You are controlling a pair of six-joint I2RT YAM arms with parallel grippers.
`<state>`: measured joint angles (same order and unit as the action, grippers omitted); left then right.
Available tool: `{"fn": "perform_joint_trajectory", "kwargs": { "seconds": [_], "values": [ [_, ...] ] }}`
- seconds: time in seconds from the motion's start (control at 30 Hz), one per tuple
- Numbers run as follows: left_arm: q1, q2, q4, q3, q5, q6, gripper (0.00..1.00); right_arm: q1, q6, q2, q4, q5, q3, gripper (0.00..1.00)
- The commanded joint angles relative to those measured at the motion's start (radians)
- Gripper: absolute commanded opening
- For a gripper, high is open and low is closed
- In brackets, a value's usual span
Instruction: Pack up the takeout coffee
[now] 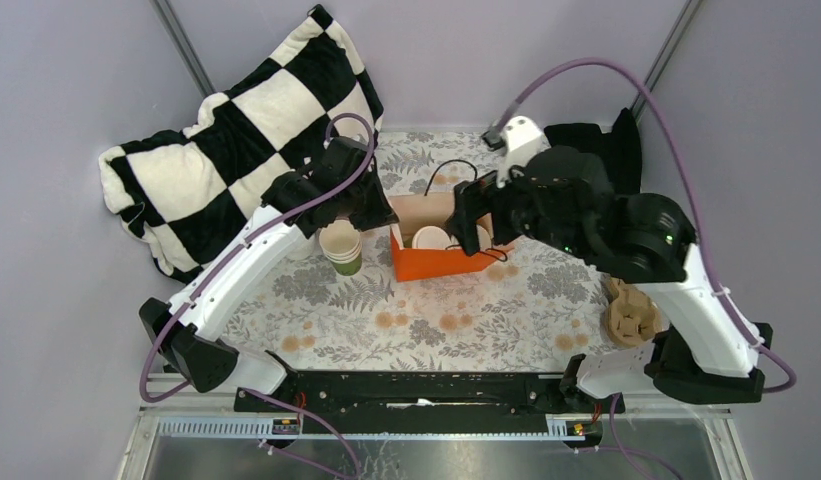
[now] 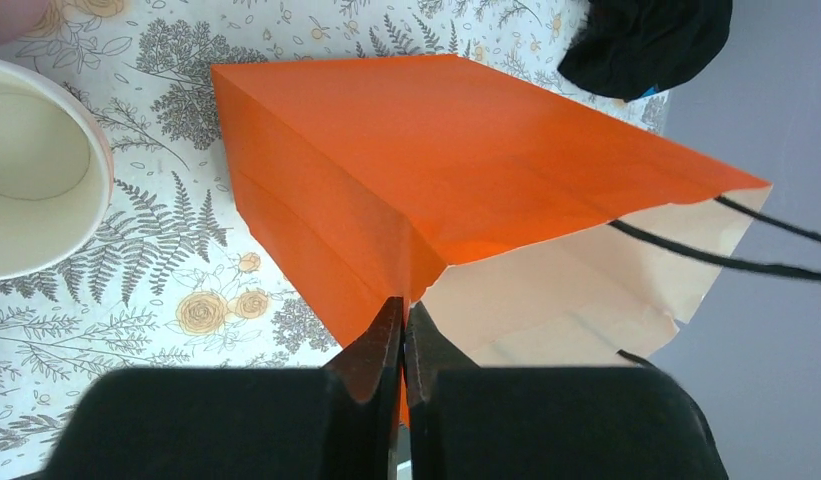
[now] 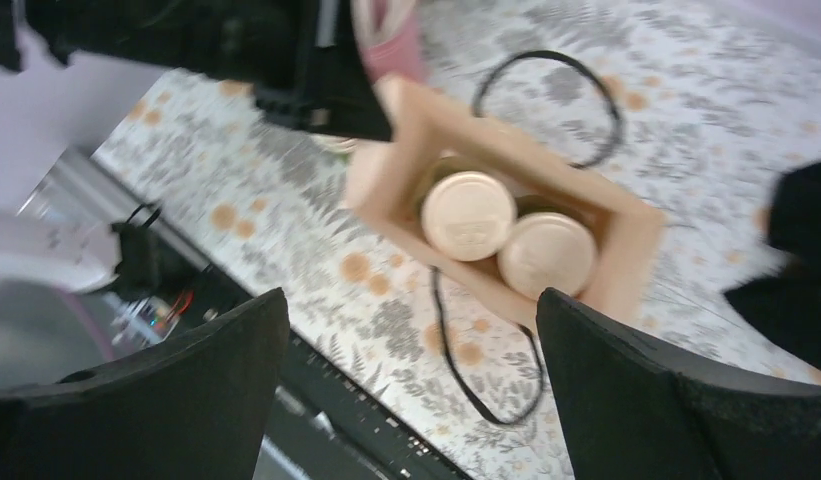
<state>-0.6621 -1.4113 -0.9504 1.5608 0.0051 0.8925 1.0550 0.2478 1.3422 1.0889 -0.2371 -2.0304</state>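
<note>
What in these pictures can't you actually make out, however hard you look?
- Right wrist view: blurred. Of the two lidded cups only the lids show; the orange bag hides their sides.
- Left wrist view: the bag's wall hides both cups, and the left edge cuts off the cup stack.
- Top view: the right arm covers part of the bag's mouth.

Left gripper [image 2: 403, 308] pinches tight on the orange bag [image 2: 466, 150] edge at its fingertips; right gripper [image 3: 411, 310] stands spread wide, wrist pitched downward; both arms reach forward.
</note>
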Motion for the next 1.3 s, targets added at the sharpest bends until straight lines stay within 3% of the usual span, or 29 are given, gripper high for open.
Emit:
{"fn": "perform_joint_trajectory", "kwargs": {
  "seconds": [0.0,0.27,0.37,0.53,0.7,0.9,1.1,1.27],
  "values": [
    [0.025,0.005,0.013,0.012,0.050,0.017,0.07,-0.004,0.037,-0.059,0.028,-0.315,-0.016,1.00],
    [0.080,0.000,-0.007,0.049,0.052,-0.031,0.25,-0.004,0.015,-0.105,-0.029,-0.330,0.000,1.00],
    [0.090,0.004,-0.039,0.094,0.024,-0.082,0.37,-0.004,0.017,-0.095,-0.029,-0.323,-0.004,1.00],
    [0.101,0.015,-0.157,0.193,-0.136,-0.197,0.63,-0.006,0.014,-0.076,-0.027,-0.319,-0.025,1.00],
    [0.190,-0.019,-0.212,0.254,-0.252,-0.354,0.72,-0.004,0.011,-0.070,-0.022,-0.318,-0.034,1.00],
    [0.290,-0.155,-0.220,0.318,-0.308,-0.485,0.70,-0.005,-0.004,-0.059,0.007,-0.293,-0.033,1.00],
    [0.335,-0.212,-0.175,0.297,-0.342,-0.540,0.59,-0.005,-0.010,-0.057,0.038,-0.297,-0.016,1.00],
    [0.355,-0.235,-0.175,0.283,-0.333,-0.544,0.43,-0.004,-0.007,-0.061,0.030,-0.303,-0.013,1.00]
  ]
}}
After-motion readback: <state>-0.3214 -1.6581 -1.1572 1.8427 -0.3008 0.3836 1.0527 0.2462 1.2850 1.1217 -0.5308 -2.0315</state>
